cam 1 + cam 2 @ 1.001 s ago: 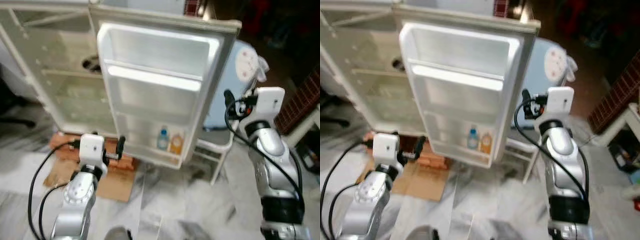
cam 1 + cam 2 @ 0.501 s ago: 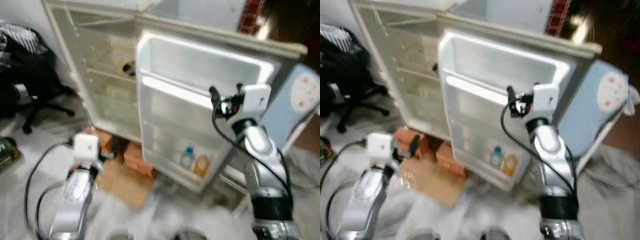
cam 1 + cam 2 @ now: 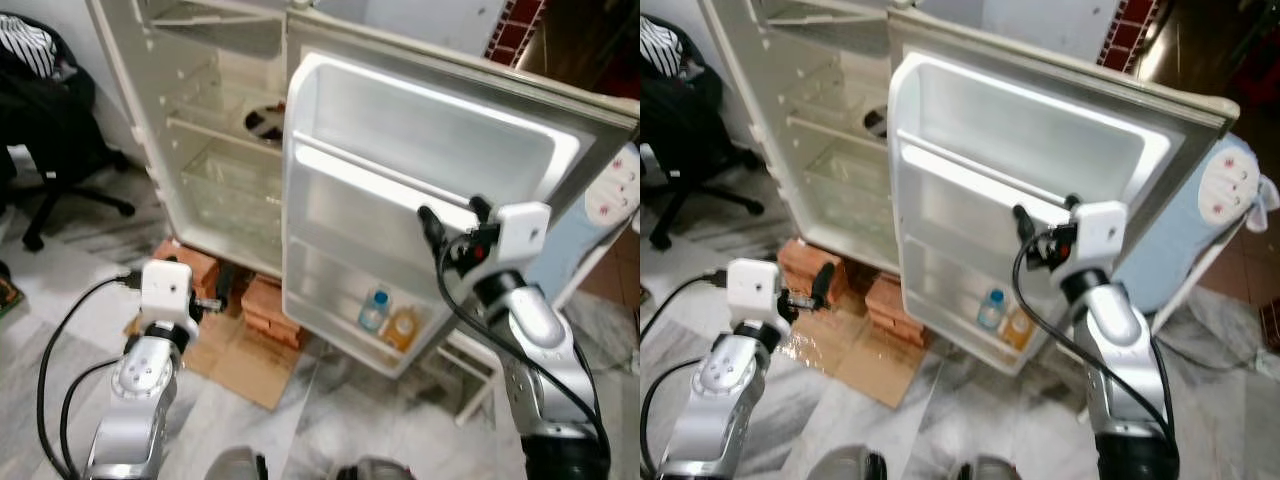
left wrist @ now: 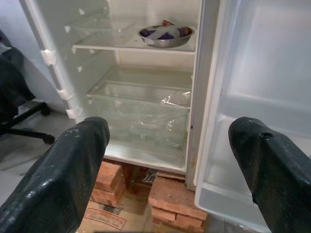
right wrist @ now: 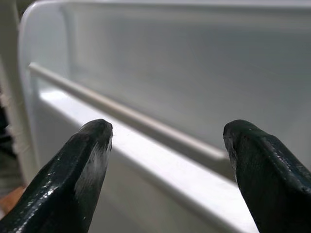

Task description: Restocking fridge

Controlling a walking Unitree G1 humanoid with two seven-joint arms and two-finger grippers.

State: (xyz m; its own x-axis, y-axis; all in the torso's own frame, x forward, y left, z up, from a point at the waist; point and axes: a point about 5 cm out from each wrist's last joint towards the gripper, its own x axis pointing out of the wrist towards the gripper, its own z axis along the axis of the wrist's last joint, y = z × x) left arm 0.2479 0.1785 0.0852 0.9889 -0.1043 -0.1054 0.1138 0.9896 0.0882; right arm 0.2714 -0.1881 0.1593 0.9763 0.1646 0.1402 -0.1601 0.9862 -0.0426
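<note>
a: where's the fridge (image 3: 200, 150)?

b: straight ahead, standing on bricks (image 3: 270, 305) over a sheet of cardboard (image 3: 245, 360). its door (image 3: 430, 200) is swung wide toward the robot.

a: anything stocked?

b: a blue-capped bottle (image 3: 374, 310) and an amber bottle (image 3: 402, 327) stand side by side in the lowest door shelf. a metal bowl (image 4: 166, 36) sits on an inner shelf, above a clear drawer (image 4: 141, 109).

a: and the arms?

b: the right end effector (image 5: 167, 160) is raised just before the door's middle shelf rail (image 5: 126, 116), fingers spread wide, holding nothing. the left end effector (image 4: 170, 160) is low, facing the open cabinet and the bricks, fingers also wide apart and empty.

a: surroundings?

b: a black office chair (image 3: 45, 130) stands off to the robot's left on the marble floor (image 3: 340, 420).
</note>
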